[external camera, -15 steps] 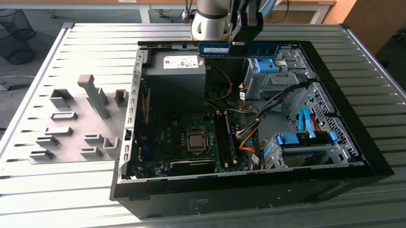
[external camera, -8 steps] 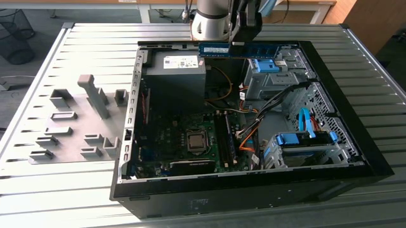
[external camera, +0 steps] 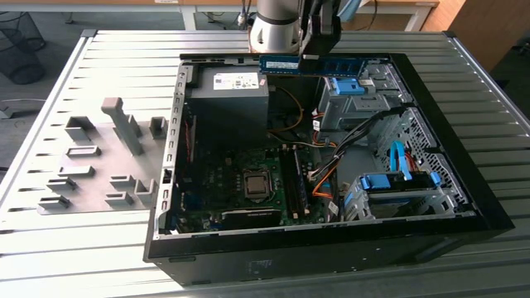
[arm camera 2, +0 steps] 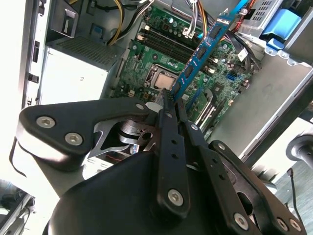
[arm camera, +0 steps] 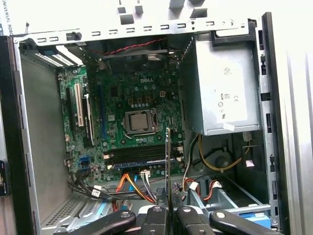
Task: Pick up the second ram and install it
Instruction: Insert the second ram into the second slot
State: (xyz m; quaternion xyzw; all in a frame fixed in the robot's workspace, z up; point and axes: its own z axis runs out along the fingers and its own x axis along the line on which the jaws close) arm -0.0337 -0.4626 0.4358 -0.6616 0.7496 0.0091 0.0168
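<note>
Fig. | gripper (arm camera 2: 169, 103) clenched on the second ram (arm camera 2: 201, 51) | stick hung clear above the open computer case (external camera: 331, 251), over the motherboard (arm camera: 122, 93) | judged light, stiff, thin, fragile | best held by board edges, off chips and contacts

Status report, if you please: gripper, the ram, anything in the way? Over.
Gripper shut on the second ram. Ram in the air over the open case, not seated. Orange cables lie beside the memory slots.
</note>
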